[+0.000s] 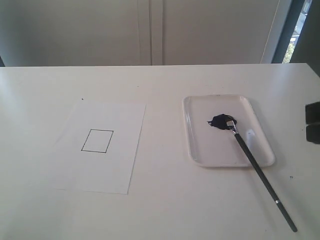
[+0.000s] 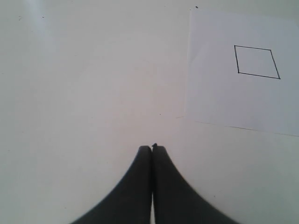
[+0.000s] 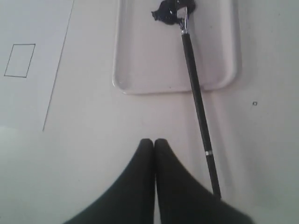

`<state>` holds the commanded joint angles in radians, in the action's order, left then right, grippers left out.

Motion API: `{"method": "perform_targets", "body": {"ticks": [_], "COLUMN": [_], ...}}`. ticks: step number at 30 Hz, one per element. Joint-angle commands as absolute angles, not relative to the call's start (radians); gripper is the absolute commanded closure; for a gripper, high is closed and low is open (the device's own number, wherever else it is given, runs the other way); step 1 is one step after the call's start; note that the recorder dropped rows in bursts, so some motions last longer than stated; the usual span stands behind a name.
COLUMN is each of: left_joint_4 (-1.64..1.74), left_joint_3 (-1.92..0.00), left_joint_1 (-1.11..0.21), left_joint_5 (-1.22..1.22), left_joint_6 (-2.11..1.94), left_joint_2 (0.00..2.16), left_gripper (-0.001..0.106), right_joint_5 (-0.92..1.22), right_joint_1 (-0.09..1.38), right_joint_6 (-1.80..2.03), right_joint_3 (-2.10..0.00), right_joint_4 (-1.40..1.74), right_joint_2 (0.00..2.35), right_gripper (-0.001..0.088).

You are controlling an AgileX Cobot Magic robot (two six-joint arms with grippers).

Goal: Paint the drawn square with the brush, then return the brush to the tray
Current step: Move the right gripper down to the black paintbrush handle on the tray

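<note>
The white table (image 1: 165, 210) lies under both grippers and carries everything else. The left gripper (image 2: 152, 147) hangs over a bare part of it with its two dark fingers pressed together on nothing. The right gripper (image 3: 153, 140) is likewise closed and empty.

The paper (image 1: 100, 167) lies flat ahead of the left gripper, off to the side nearer the right arm. From the right gripper it sits ahead as well, well away on the side nearer the left arm, past the tray.

The tray (image 1: 187, 131) lies ahead of the right gripper, apart from its fingertips, with a strip of bare table between them. It sits near the paper without touching it.

The brush (image 1: 255, 165) is untouched. Its head lies near the middle of the tray. Its black handle runs back toward the right gripper, crosses the tray's nearer rim and goes on over the table. The tail, with its silver band, ends on the table well below the right fingers (image 3: 182, 186).

The square (image 1: 97, 140) is on the paper ahead of the left gripper, its inside blank white.

The paint blob (image 1: 219, 121) is in the tray at the brush's head, far from the right gripper.
</note>
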<state>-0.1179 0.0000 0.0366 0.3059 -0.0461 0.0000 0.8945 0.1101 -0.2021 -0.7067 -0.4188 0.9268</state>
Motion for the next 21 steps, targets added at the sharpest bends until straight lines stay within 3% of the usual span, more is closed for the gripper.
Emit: {"method": "perform_targets", "body": {"ticks": [10,21], "left_joint_4": [-0.118,-0.118], "left_joint_3": [0.0,0.0], "left_joint_1": [0.037,0.037], "left_joint_5": [0.306,0.306], "left_joint_6": [-0.046,-0.046], "left_joint_2": [0.0,0.0], "left_gripper": [0.105,0.105], "right_joint_5": [0.63,0.548], "right_joint_1": [0.11,0.11], "right_joint_6": [-0.229,-0.322], "right_joint_3": [-0.663,-0.665], "right_joint_4": [-0.399,-0.44], "right_joint_2": [1.105,1.345], "right_gripper": [0.0868,0.0857]}}
